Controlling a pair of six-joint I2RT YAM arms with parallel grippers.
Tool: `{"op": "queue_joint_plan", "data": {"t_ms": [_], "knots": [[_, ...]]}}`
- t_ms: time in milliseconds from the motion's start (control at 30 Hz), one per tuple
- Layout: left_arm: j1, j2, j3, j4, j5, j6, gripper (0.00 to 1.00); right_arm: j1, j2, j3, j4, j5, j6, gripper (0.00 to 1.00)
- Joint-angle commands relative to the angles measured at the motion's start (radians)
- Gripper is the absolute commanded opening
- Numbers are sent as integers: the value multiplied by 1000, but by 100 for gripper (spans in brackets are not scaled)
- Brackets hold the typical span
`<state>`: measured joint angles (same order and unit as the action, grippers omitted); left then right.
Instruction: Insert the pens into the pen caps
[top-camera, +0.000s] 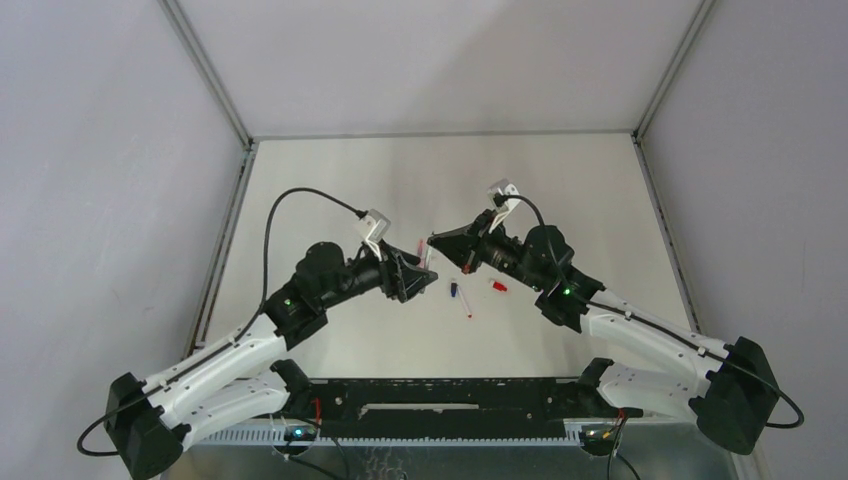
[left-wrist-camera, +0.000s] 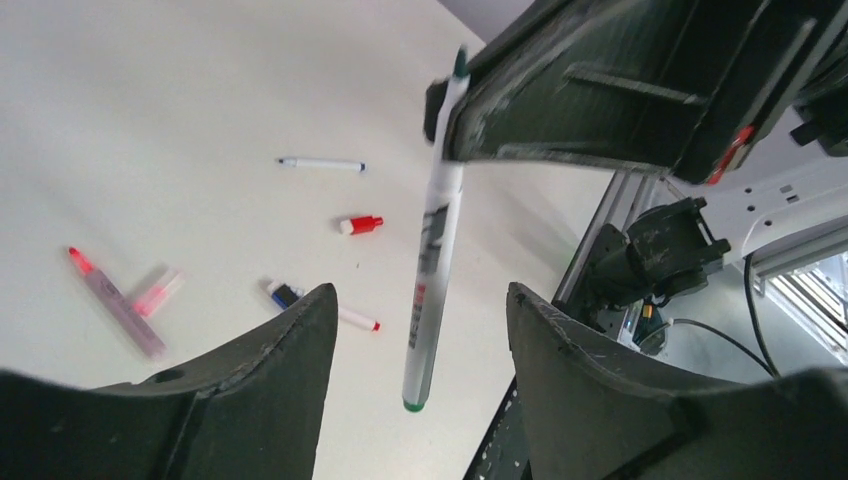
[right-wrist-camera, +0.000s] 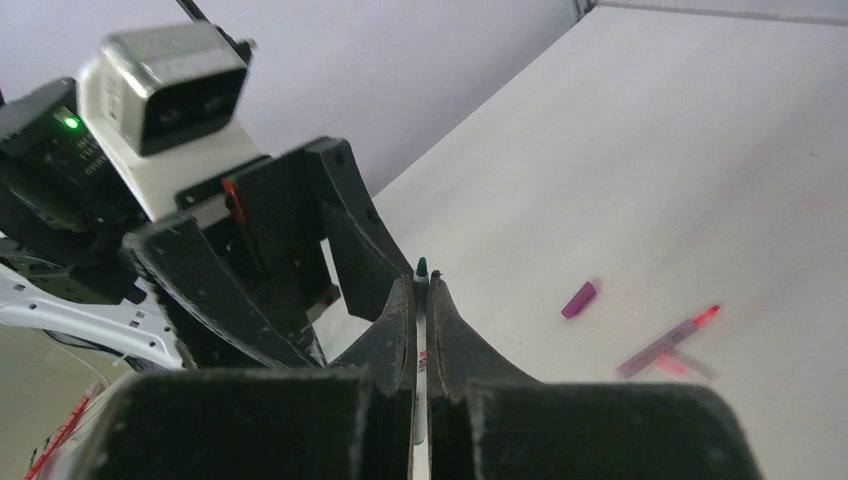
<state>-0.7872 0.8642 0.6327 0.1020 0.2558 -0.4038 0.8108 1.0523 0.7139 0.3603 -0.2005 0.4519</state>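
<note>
A white pen (left-wrist-camera: 435, 230) with a green tip hangs above the table, and my right gripper (right-wrist-camera: 421, 290) is shut on it near the tip; the green tip (right-wrist-camera: 421, 267) pokes out past the fingers. My left gripper (left-wrist-camera: 415, 330) is open, its fingers (left-wrist-camera: 290, 350) on either side of the pen's lower end without touching it. The two grippers meet mid-table, left (top-camera: 418, 272) and right (top-camera: 433, 244). On the table lie a red cap (left-wrist-camera: 362, 225), a magenta cap (right-wrist-camera: 579, 298), a pink cap (left-wrist-camera: 158, 292), a purple pen (left-wrist-camera: 110, 300), a white blue-tipped pen (left-wrist-camera: 320, 163) and a red-tipped pen with a blue cap (left-wrist-camera: 320, 308).
The loose pens and red cap (top-camera: 497, 286) lie beneath or just in front of the grippers, near mid-table. A black rail (top-camera: 450, 395) runs along the table's near edge between the arm bases. Grey walls close in the table (top-camera: 560, 180) on the sides and back.
</note>
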Motion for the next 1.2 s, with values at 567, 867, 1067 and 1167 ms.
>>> {"op": "queue_joint_plan", "data": {"t_ms": [567,867,1067,1167], "knots": [[-5,-86,-150,81,-133,-66,0,-5,29,77,-50,82,-7,98],[48,-447,-227,-487,-637,-286,0,8,199,385,-499,341,-54,95],[54,-582,-252,-682,-711,-463,0,62,664,857,-900,369,-5,86],[54,-582,-252,-693,-703,-500,0,90,863,1080,-1041,387,-8,83]]}}
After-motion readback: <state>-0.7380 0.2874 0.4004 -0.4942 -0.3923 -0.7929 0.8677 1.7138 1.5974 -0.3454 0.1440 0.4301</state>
